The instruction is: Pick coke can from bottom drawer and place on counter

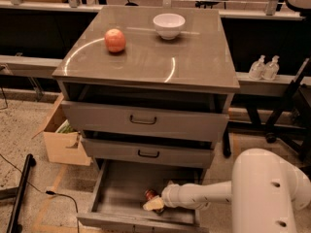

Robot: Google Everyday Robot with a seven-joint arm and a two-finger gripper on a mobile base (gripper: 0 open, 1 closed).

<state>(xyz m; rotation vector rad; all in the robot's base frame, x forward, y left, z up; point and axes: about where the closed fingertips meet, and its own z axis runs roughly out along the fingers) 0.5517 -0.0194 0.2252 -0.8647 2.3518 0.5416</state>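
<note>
The coke can [150, 194] lies in the open bottom drawer [121, 191], only its red top end showing. My gripper [154, 205] reaches in from the right on a white arm [204, 195] and sits right at the can, partly covering it. The counter [146, 57] is the glossy grey-brown top of the cabinet, above the two upper drawers.
A round orange-red apple [115, 40] and a white bowl [169, 25] stand on the counter. A cardboard box [60, 140] sits on the floor left of the cabinet. Two white bottles [265, 68] stand on a ledge to the right. A black pole [19, 193] lies at lower left.
</note>
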